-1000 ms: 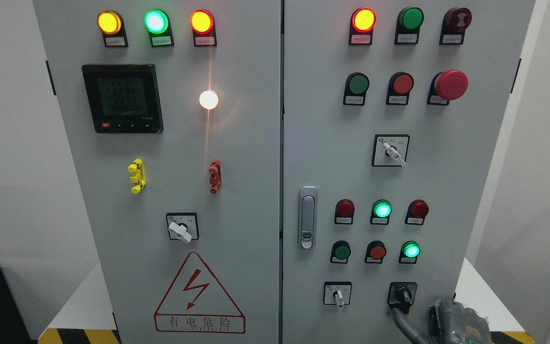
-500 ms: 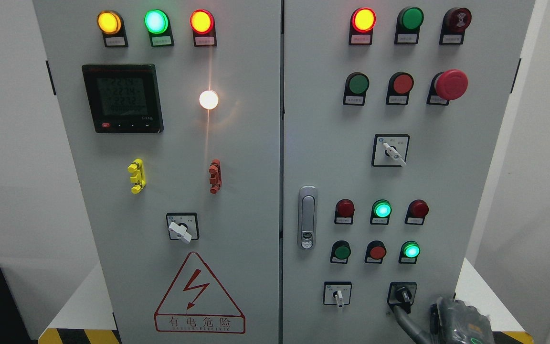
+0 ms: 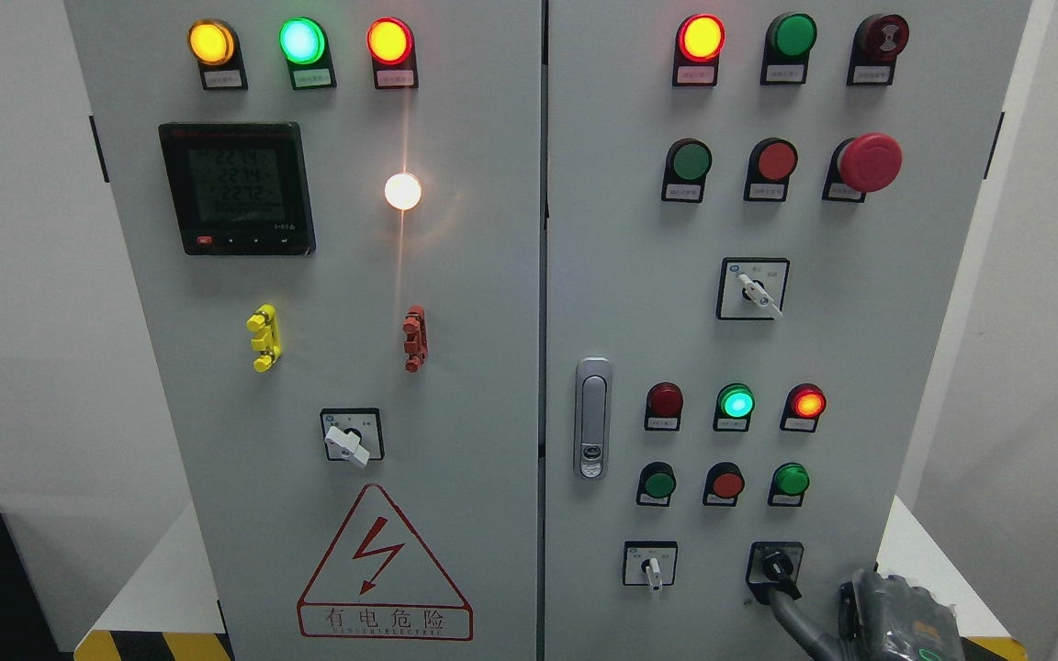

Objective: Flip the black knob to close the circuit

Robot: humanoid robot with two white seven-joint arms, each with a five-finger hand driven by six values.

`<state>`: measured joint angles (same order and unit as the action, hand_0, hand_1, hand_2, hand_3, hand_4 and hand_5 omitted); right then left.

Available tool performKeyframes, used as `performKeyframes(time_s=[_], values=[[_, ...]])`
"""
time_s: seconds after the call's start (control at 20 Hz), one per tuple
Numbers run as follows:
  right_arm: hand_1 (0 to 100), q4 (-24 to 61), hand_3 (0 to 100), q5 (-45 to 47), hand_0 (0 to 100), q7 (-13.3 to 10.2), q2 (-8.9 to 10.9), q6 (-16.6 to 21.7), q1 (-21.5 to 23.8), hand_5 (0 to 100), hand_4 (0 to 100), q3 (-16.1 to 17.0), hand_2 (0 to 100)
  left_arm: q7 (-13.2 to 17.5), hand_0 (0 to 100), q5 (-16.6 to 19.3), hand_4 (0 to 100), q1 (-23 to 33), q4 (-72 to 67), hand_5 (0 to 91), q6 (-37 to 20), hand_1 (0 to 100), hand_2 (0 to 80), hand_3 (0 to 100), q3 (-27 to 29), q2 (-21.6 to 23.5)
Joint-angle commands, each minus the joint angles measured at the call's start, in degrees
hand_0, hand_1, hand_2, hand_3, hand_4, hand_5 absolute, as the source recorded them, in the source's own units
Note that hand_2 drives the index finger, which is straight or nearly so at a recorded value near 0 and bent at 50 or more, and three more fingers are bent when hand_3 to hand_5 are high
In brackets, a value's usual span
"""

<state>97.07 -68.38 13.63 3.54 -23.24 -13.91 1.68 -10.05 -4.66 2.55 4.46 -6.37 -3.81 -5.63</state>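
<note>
Right hand [image 3: 896,615], low right, reaches one finger [image 3: 791,610] to the black knob [image 3: 775,565] to turn it; grip indiscernible.

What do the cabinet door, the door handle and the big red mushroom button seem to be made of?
Cabinet door: probably sheet metal with matte light grey paint; flat and even, with only soft reflections.
Door handle: seems metal, chrome or polished finish; it shows bright silvery highlights.
Red mushroom button: likely moulded plastic, smooth and slightly glossy, with uniform red colour.
</note>
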Motion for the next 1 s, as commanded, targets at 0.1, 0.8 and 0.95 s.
performKeyframes(time_s=[0.1,0.8,0.95], values=[[0,0.14,100,0.18,0,-0.27,0.24,-0.14,-0.07,99,99,1.22,92,0.03,12,0.01,0,0.00,0.03,0.0,-0.05,56,0.0,0,0.03,0.00],[0,1.37,100,2.02,0,-1.15,0.15,-0.14,-0.68,99,99,1.04,92,0.03,12,0.01,0,0.00,0.03,0.0,-0.05,56,0.0,0,0.03,0.00],[0,1.54,100,2.11,0,-1.41,0.15,-0.06,-0.59,99,99,1.04,92,0.03,12,0.01,0,0.00,-0.06,0.0,-0.05,56,0.0,0,0.03,0.00]])
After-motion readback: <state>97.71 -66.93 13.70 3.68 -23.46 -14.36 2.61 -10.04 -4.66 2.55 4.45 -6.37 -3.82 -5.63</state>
